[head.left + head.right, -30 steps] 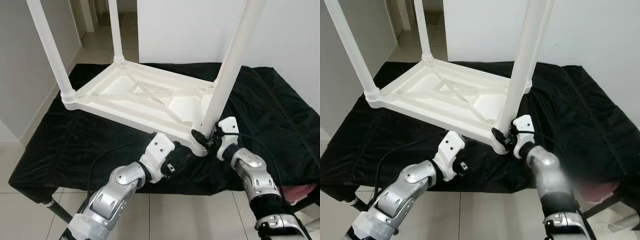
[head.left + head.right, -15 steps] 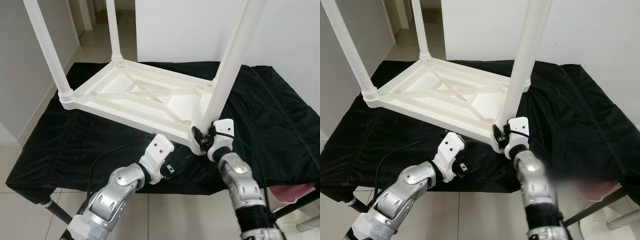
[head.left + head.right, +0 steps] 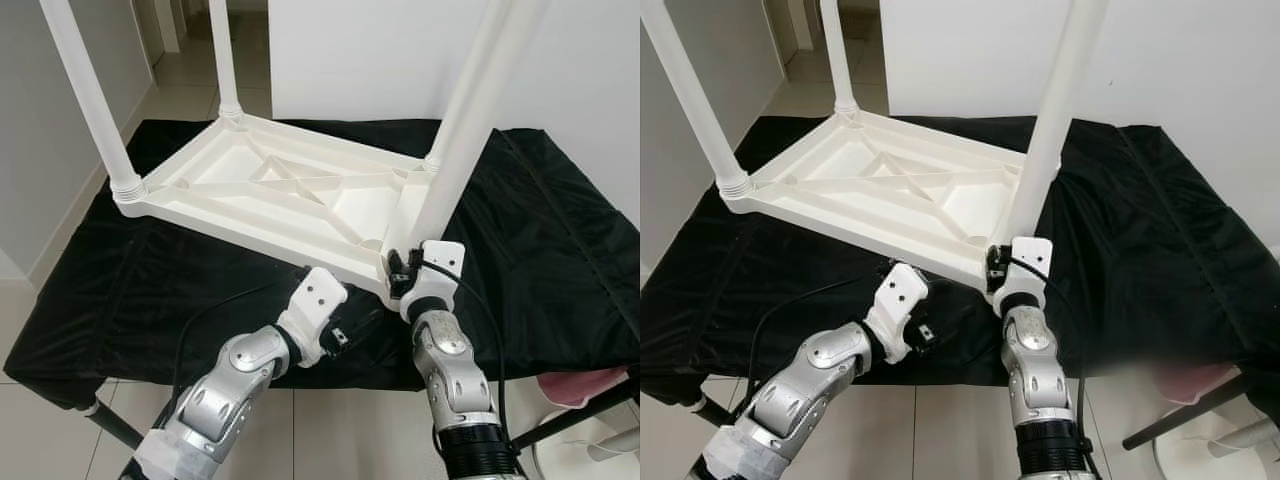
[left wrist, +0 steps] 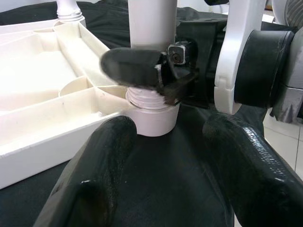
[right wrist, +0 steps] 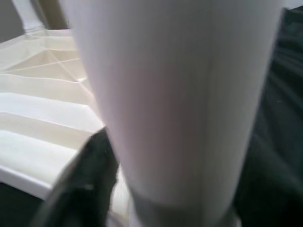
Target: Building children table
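Here your children's table (image 3: 280, 195) lies upside down on the black-draped surface (image 3: 540, 250), underside up, so the leg sockets face you and the legs can be screwed in from above. Three other legs already stand in their corners: one at the near left (image 3: 90, 100), one at the far left (image 3: 224, 60) and one at the far right, mostly hidden behind the near leg.

Your right hand (image 3: 405, 272) is clenched on the base of the near-right leg (image 3: 470, 110), one black finger (image 4: 130, 66) wrapped across it just above the threaded collar (image 4: 149, 100). Gripping that low keeps the leg steady over its socket, and I judge it suits turning the thread home. Some thread shows above the socket, so the leg is probably not fully seated.

Your left hand (image 4: 165, 156) rests released on the cloth just before that same corner, fingers spread either side and touching nothing. From there it looks ready to brace the frame if it slides while the leg is turned.
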`<state>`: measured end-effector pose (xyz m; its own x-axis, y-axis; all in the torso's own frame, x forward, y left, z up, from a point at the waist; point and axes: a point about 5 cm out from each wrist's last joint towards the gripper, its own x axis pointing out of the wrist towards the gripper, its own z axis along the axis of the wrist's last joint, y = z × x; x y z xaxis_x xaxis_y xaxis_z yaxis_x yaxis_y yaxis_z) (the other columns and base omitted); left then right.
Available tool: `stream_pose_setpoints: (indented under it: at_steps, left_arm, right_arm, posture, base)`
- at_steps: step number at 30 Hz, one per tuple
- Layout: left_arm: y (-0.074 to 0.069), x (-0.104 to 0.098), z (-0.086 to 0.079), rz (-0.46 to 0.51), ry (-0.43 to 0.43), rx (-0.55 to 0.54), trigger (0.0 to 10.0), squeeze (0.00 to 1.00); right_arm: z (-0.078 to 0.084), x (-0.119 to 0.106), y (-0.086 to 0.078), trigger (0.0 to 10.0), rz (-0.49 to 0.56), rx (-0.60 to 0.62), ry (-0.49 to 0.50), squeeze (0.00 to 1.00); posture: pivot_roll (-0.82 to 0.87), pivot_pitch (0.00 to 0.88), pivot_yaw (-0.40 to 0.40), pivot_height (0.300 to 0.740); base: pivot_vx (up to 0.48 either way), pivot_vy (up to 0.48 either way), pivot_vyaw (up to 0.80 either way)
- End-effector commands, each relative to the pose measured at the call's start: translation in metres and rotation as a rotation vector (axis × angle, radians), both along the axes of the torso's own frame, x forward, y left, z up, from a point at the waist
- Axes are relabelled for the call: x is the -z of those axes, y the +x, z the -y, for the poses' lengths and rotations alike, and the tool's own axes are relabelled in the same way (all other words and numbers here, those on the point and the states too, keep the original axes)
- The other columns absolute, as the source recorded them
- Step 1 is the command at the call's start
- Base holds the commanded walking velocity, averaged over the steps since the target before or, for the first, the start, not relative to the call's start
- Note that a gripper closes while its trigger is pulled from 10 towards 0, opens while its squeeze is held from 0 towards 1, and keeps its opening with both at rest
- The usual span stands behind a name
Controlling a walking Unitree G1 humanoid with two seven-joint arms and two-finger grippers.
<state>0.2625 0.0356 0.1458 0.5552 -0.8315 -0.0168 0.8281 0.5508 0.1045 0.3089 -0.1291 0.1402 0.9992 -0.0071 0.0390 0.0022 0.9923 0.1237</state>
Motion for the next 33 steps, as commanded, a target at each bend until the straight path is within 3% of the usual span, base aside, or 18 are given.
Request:
stream_pose_setpoints:
  at_steps: [1, 10, 11, 12, 13, 15, 17, 21, 26, 33]
  left_arm:
    - [-0.003, -0.001, 0.002, 0.007, 0.010, 0.049, 10.0, 0.00]
    - [-0.004, 0.000, 0.004, 0.004, 0.004, 0.048, 10.0, 0.00]
    - [-0.005, 0.000, 0.003, 0.004, 0.004, 0.047, 10.0, 0.00]
    - [-0.005, 0.000, 0.003, 0.004, 0.004, 0.047, 10.0, 0.00]
    - [-0.006, 0.000, 0.002, 0.001, 0.005, 0.047, 10.0, 0.00]
    - [-0.007, 0.001, 0.001, -0.001, 0.007, 0.048, 10.0, 0.00]
    - [-0.007, 0.001, 0.001, -0.001, 0.007, 0.048, 10.0, 0.00]
    - [-0.007, 0.001, 0.002, 0.000, 0.013, 0.059, 10.0, 0.00]
    - [-0.005, 0.000, 0.003, 0.004, 0.013, 0.059, 10.0, 0.00]
    - [-0.004, -0.001, 0.003, 0.008, 0.012, 0.060, 10.0, 0.00]
  right_arm:
    - [0.000, 0.005, -0.002, 10.0, -0.026, -0.014, 0.005, 1.00]
    - [0.013, -0.007, -0.001, 10.0, 0.018, -0.154, -0.057, 1.00]
    - [0.019, -0.009, -0.002, 10.0, 0.019, -0.197, -0.074, 0.92]
    - [0.019, -0.009, -0.002, 10.0, 0.019, -0.197, -0.074, 0.92]
    - [0.027, -0.009, -0.003, 10.0, 0.017, -0.242, -0.091, 0.00]
    - [0.036, -0.011, -0.004, 10.0, 0.022, -0.331, -0.134, 0.00]
    - [0.036, -0.011, -0.004, 10.0, 0.022, -0.331, -0.134, 0.00]
    - [0.044, -0.014, 0.001, 10.0, 0.036, -0.501, -0.233, 0.00]
    - [0.046, -0.014, 0.008, 10.0, 0.023, -0.628, -0.301, 0.00]
    - [0.044, -0.014, 0.019, 10.0, 0.006, -0.713, -0.347, 0.00]
  posture:
    - [-0.02, 0.020, -0.014, 0.740]
    - [-0.02, 0.022, -0.017, 0.740]
    - [-0.02, 0.022, -0.017, 0.740]
    - [-0.02, 0.022, -0.017, 0.740]
    - [-0.02, 0.024, -0.015, 0.740]
    - [-0.02, 0.026, -0.011, 0.740]
    - [-0.02, 0.026, -0.011, 0.740]
    - [-0.03, 0.022, -0.006, 0.740]
    - [-0.03, 0.016, -0.006, 0.740]
    - [-0.03, 0.007, -0.010, 0.740]
  base:
    - [0.000, 0.000, 0.00]
    - [0.000, 0.000, 0.00]
    - [0.000, 0.000, 0.00]
    - [0.000, 0.000, 0.00]
    - [0.000, 0.000, 0.00]
    - [0.000, 0.000, 0.00]
    - [0.000, 0.000, 0.00]
    - [0.000, 0.000, 0.00]
    - [0.000, 0.000, 0.00]
    - [0.000, 0.000, 0.00]
